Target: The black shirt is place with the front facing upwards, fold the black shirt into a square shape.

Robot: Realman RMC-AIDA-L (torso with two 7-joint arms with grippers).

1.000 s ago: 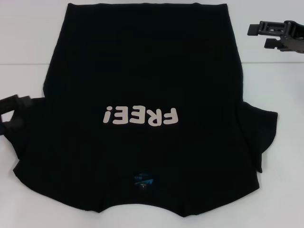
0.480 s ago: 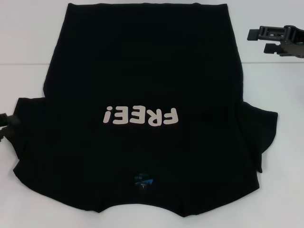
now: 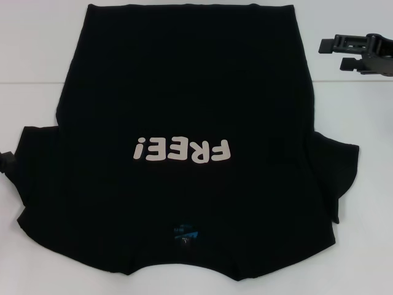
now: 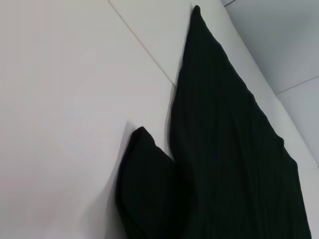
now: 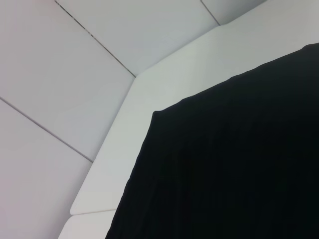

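From the head camera, the black shirt lies spread flat on the white table, front up, its white "FREE!" lettering reading upside down near the middle. The small blue neck label sits at the near edge, so the collar is near and the hem lies far. A sleeve fans out on the right side, another on the left. The right tool hangs at the far right, above the table and well apart from the cloth, its two black fingers parted with nothing between them. Of the left tool only a dark sliver shows at the left edge, just beside the left sleeve; whether it is released or clenched I cannot tell. In the left wrist camera, the shirt runs as a long dark wedge over the table, with a sleeve tip poking out beside it. In the right wrist camera, a corner of the shirt lies flat on the table.
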